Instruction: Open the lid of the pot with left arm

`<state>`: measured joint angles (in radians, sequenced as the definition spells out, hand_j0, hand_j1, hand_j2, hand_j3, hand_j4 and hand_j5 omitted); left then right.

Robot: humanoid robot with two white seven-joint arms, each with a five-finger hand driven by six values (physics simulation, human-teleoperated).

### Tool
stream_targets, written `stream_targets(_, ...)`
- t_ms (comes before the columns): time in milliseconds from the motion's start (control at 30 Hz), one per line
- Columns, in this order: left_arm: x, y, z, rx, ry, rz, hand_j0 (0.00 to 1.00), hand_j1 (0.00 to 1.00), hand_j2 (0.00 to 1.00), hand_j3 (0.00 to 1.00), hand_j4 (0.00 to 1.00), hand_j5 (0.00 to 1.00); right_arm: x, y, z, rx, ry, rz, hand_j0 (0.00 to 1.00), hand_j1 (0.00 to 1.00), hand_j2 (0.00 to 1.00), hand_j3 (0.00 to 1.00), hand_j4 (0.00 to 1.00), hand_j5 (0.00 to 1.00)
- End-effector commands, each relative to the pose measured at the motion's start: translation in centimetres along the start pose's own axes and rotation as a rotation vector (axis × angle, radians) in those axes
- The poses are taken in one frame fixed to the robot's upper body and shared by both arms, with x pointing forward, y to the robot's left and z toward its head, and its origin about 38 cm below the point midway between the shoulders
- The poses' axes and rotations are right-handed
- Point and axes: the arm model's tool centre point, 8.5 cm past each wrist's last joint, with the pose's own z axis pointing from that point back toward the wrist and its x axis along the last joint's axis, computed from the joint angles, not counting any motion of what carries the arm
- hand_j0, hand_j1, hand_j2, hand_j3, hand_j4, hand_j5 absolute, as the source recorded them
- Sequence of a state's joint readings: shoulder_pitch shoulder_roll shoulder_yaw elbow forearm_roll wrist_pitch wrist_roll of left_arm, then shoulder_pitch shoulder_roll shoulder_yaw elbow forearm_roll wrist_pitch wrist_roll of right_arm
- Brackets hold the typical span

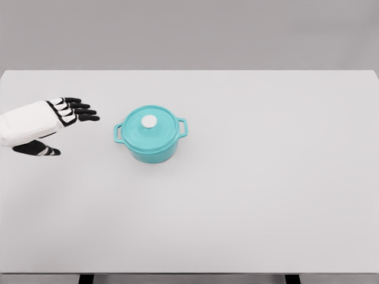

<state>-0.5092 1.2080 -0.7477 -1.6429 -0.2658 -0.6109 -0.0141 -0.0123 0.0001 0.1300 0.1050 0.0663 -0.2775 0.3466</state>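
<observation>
Left hand (50, 121), white shell with black fingers, comes in from the left edge over the white rectangular table (266, 195), fingers stretched out and slightly spread, thumb apart below them, grasping nothing. Fingertips point right toward the small round teal pot (151, 141), near it but not touching. Pot sits upright on the table, left of centre, with two loop side handles. Matching teal domed lid (149, 125) is seated on the rim, closed, with a round white knob (148, 121) at its centre.
</observation>
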Motion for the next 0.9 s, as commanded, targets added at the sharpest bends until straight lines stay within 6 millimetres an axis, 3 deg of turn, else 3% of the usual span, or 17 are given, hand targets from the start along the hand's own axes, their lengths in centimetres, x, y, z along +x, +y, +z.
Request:
stream_targets(0, 0.3, 0.3, -0.1, 0.037, -0.010, 0.063, 1.00, 1.00, 1.00, 1.00, 1.00, 1.00, 0.0, 0.0, 0.0, 0.001, 0.000, -0.003, 1.00, 1.00, 1.00, 1.00, 1.00, 1.00)
stream_targets(67, 0.3, 2.3, -1.2, 0.086, -0.031, 0.022, 1.00, 1.00, 1.00, 1.00, 1.00, 1.00, -0.6, 0.2, 0.1, 0.003, 0.010, -0.006, 1.00, 1.00, 1.00, 1.00, 1.00, 1.00)
stream_targets(133, 0.7, 4.3, -4.1, 0.172, -0.084, 0.001, 1.00, 1.00, 1.00, 1.00, 1.00, 1.00, -0.7, 0.2, 0.1, 0.003, 0.010, -0.006, 1.00, 1.00, 1.00, 1.00, 1.00, 1.00)
stream_targets(167, 1.4, 4.5, -5.7, 0.207, -0.121, 0.013, 1.00, 1.00, 1.00, 1.00, 1.00, 1.00, -0.7, 0.2, 0.1, 0.004, 0.010, -0.004, 1.00, 1.00, 1.00, 1.00, 1.00, 1.00)
stream_targets(300, 2.9, 4.3, -8.8, 0.166, -0.204, 0.004, 1.00, 1.00, 1.00, 1.00, 1.00, 1.00, -0.7, 0.2, 0.1, 0.003, 0.009, -0.007, 1.00, 1.00, 1.00, 1.00, 1.00, 1.00)
stream_targets(367, 2.5, 5.4, -10.1, 0.161, -0.218, 0.012, 1.00, 1.00, 1.00, 1.00, 1.00, 1.00, -0.7, 0.2, 0.1, 0.003, 0.010, -0.006, 1.00, 1.00, 1.00, 1.00, 1.00, 1.00)
stream_targets(467, 2.2, 4.9, -13.0, 0.114, -0.236, 0.026, 1.00, 1.00, 1.00, 1.00, 1.00, 1.00, -0.7, 0.2, 0.1, 0.003, 0.009, -0.007, 1.00, 1.00, 1.00, 1.00, 1.00, 1.00)
stream_targets(533, 1.2, 3.6, -13.7, -0.019, -0.213, 0.021, 1.00, 1.00, 1.00, 1.00, 1.00, 1.00, -0.7, 0.2, 0.1, 0.003, 0.009, -0.007, 1.00, 1.00, 1.00, 1.00, 1.00, 1.00)
stream_targets(567, 1.2, 3.3, -13.9, -0.173, -0.221, 0.001, 1.00, 1.00, 1.00, 1.00, 1.00, 1.00, -0.7, 0.2, 0.1, 0.003, 0.009, -0.007, 1.00, 1.00, 1.00, 1.00, 1.00, 1.00)
stream_targets(633, 1.5, 3.7, -13.6, -0.346, -0.244, 0.011, 1.00, 1.00, 1.00, 1.00, 1.00, 1.00, -0.7, 0.2, 0.1, 0.003, 0.010, -0.006, 1.00, 1.00, 1.00, 1.00, 1.00, 1.00)
stream_targets(733, 1.9, 4.8, -14.0, -0.357, -0.278, 0.048, 1.00, 1.00, 1.00, 1.00, 1.00, 1.00, -0.7, 0.2, 0.1, 0.003, 0.010, -0.006, 1.00, 1.00, 1.00, 1.00, 1.00, 1.00)
stream_targets(867, 3.9, 7.8, -16.9, -0.303, -0.347, -0.009, 1.00, 1.00, 1.00, 1.00, 1.00, 1.00, -0.7, 0.2, 0.1, 0.003, 0.010, -0.006, 1.00, 1.00, 1.00, 1.00, 1.00, 1.00)
